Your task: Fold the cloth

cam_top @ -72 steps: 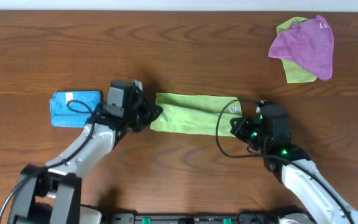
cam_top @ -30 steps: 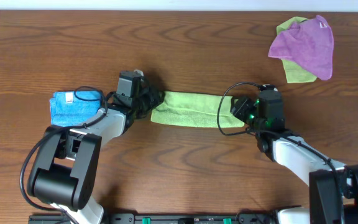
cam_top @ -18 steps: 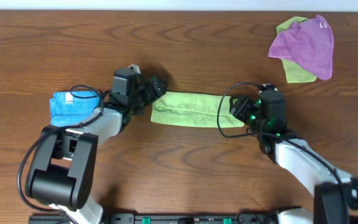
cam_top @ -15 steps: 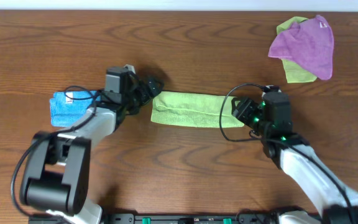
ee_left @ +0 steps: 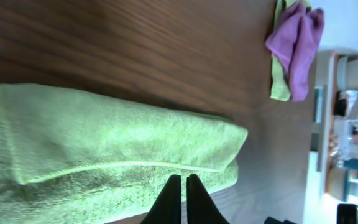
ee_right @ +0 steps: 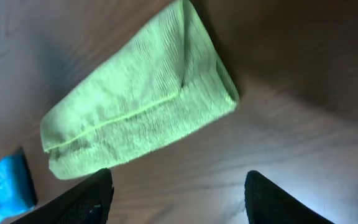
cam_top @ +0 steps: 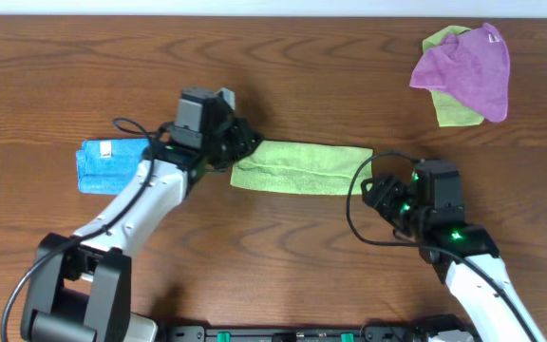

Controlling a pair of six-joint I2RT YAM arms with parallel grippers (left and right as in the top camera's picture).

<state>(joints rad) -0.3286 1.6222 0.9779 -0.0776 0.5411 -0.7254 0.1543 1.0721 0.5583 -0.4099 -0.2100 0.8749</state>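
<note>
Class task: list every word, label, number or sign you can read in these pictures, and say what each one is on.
No text can be read in any view.
White tag on the blue cloth: too small to read.
Pale mark on the purple cloth: too blurred to read.

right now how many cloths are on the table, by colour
purple: 1, the purple cloth
blue: 1, the blue cloth
green: 2, the folded green cloth and a second green cloth under the purple one
total: 4
</note>
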